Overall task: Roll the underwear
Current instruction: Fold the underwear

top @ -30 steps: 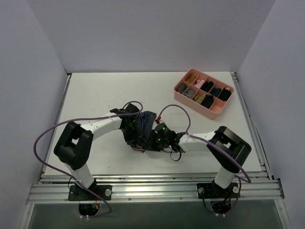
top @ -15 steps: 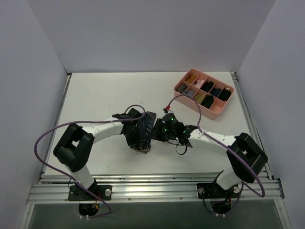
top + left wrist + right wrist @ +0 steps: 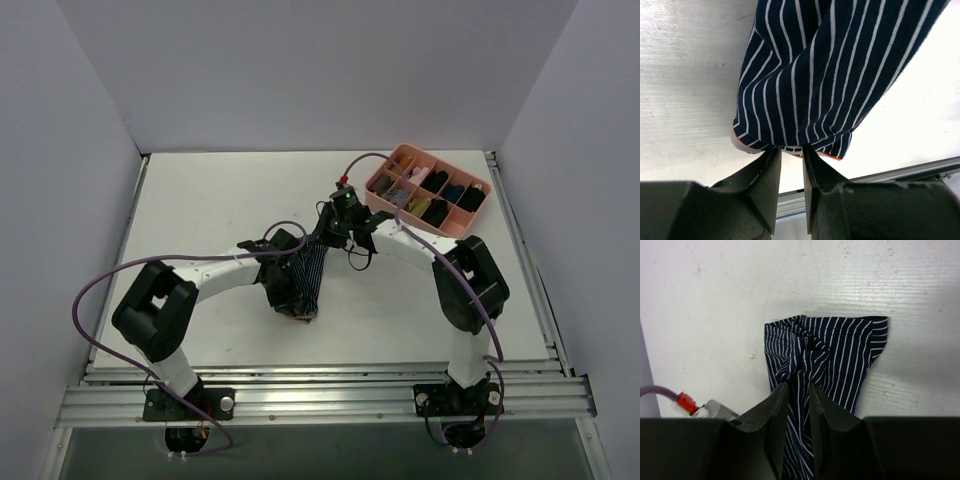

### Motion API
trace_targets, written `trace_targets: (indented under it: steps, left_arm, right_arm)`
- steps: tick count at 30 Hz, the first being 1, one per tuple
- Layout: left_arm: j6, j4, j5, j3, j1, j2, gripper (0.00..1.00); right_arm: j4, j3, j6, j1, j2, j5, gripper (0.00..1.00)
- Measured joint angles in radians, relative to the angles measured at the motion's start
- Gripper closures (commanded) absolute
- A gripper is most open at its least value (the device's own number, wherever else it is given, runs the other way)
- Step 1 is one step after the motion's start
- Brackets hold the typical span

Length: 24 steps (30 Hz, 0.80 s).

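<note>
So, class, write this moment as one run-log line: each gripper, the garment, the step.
left gripper: shut on striped underwear, waistband end | right gripper: part open above other end | underwear: lying on table, unrolled

Your flat white table [image 3: 200, 200] bears a pink divided plastic tray [image 3: 468, 228], far right, and navy pinstriped cloth underwear [image 3: 312, 265], centre.

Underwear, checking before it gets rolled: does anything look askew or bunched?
Yes: the underwear is gathered into crumpled folds below the right hand, lying slantwise to the left hand, not spread flat.
</note>
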Motion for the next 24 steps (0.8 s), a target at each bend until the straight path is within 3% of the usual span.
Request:
trace_targets:
  steps: [18,24]
  left_arm:
    - [-0.004,0.006,-0.017,-0.04,-0.016,-0.04,0.69]
    - [-0.004,0.006,-0.017,-0.043,-0.017,-0.042,0.69]
  right_arm:
    - [-0.06,0.114,-0.084,0.0,0.171,-0.005,0.82]
    - [-0.062,0.137,-0.098,-0.002,0.196,-0.006,0.95]
